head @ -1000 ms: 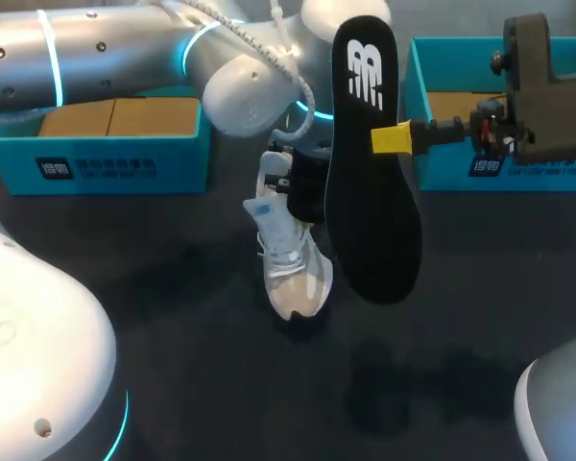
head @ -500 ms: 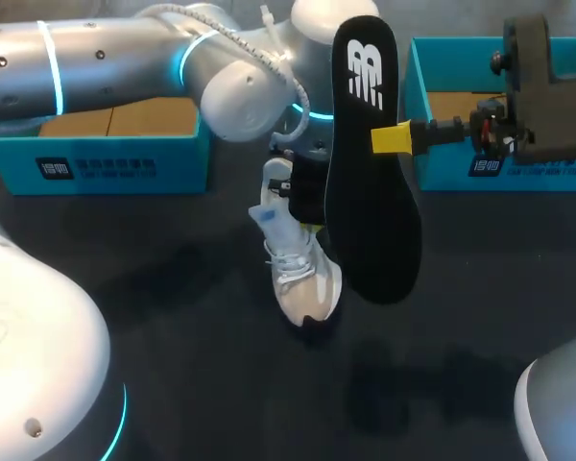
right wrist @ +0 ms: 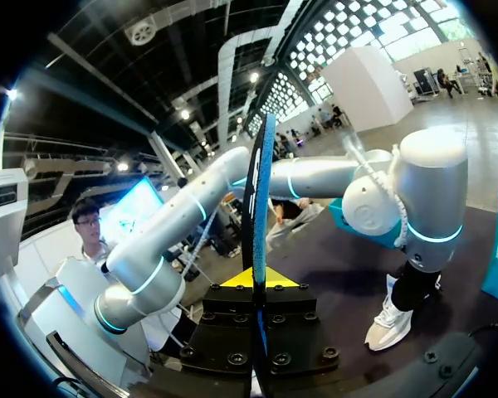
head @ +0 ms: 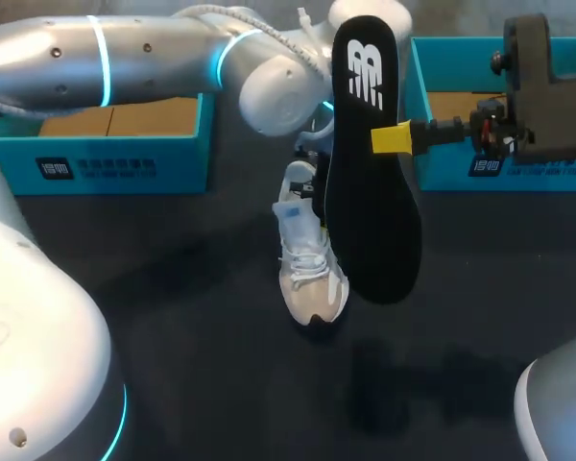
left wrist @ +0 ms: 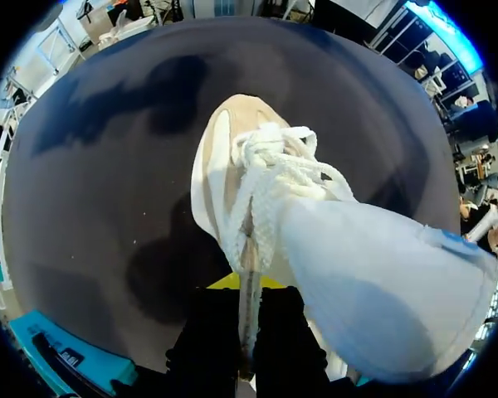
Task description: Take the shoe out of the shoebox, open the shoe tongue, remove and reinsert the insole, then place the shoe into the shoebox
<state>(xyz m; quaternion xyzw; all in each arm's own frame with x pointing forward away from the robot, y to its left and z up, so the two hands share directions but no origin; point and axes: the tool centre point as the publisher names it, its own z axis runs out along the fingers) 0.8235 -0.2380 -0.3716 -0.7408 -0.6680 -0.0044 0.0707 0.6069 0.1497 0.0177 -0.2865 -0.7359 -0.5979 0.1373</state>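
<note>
Shoe: out of its box, the pale shoe (head: 312, 274) sits at the centre of the head view with its toe toward the lower edge. It is low over the dark table (head: 173, 336), and you cannot tell whether the sole rests flat.
Insole: the black insole (head: 370, 192) is out of the shoe and held upright, just right of centre, overlapping the shoe's right side in the head view.
Right end effector: your right end effector (head: 396, 138) comes in from the right edge and is clamped on the insole's edge, its fingers pressing both faces.
Left end effector: your left end effector (left wrist: 239, 283) is at the shoe's heel end, closed on a strip of the shoe's upper, laces and tongue just ahead of it.
Boxes: the left teal box (head: 106, 158) stands at upper left and the right teal box (head: 442, 96) at upper right, both well apart from the shoe.
Step in hand: by the look of it, the insole is removed and awaiting reinsertion.
Next move: you would need to set the shoe down and let go of it with the left gripper while the right arm holds the insole still.
</note>
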